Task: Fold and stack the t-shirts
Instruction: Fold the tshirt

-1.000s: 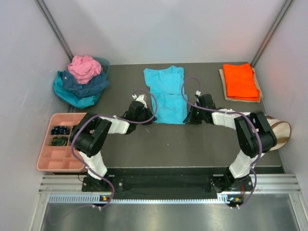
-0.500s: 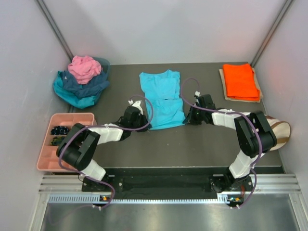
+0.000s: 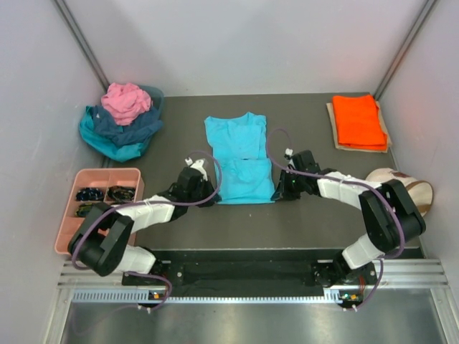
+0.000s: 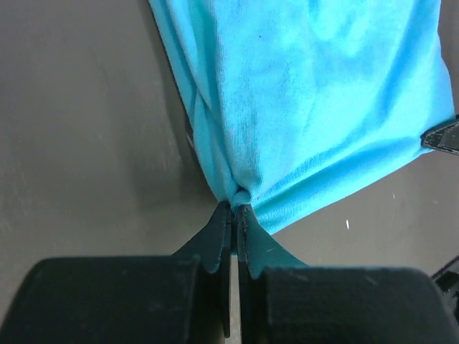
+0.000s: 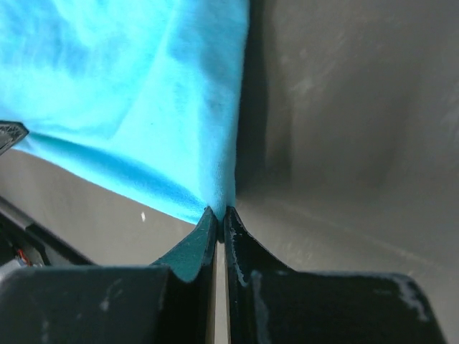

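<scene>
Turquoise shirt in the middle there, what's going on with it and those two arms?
Two robot arms are working on the turquoise t-shirt, which lies spread on the dark table. The left gripper and the right gripper each have their jaws shut on one near corner of it. An orange t-shirt already lies folded at the far right, while a heap of unfolded shirts, pink, navy and teal, waits at the far left.
</scene>
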Controlling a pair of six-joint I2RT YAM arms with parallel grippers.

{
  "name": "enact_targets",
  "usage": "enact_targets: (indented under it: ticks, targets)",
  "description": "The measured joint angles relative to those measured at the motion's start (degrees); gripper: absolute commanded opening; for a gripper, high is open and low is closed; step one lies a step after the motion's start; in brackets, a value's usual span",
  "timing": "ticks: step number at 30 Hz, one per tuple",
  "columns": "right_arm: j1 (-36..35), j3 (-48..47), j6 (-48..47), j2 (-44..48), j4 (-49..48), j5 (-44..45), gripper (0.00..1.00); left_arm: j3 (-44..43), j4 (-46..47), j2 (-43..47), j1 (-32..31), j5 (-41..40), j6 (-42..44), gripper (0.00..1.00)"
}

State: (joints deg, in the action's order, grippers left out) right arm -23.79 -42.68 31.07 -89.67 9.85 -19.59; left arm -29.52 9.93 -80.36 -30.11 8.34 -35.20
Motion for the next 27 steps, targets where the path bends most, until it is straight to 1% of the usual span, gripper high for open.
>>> enact_targets:
  ticks: [6, 11, 14, 19, 23, 27]
  targets:
    - [-2.03, -0.11, 0.02, 4.37, 4.13, 0.13, 0.0, 1.14, -3.65, 5.35, -0.63, -0.07, -1.53, 0.0]
    - [-2.05, -2.16, 0.02, 4.76, 6.6, 0.42, 0.0, 0.76, -6.86, 9.6, -0.83, -0.61, -2.36, 0.0]
    - [-2.08, -4.76, 0.0, 4.66, 7.39, 1.03, 0.0, -1.53, -9.31, 10.14, -0.9, -2.29, -2.08, 0.0]
    - [-2.08, -11.5, -0.02, 1.36, 7.37, 2.27, 0.0, -8.04, -11.52, 8.44, -0.72, -6.32, -0.42, 0.0]
    - [-2.01, -16.85, -0.04, -2.78, 7.37, 3.02, 0.0, -12.92, -10.97, 4.17, -0.04, -8.2, 0.87, 0.0]
    - [-1.01, -21.92, 0.0, -6.95, 7.13, 2.01, 0.0, -15.96, -9.84, -0.28, 1.6, -8.41, 1.29, 0.0]
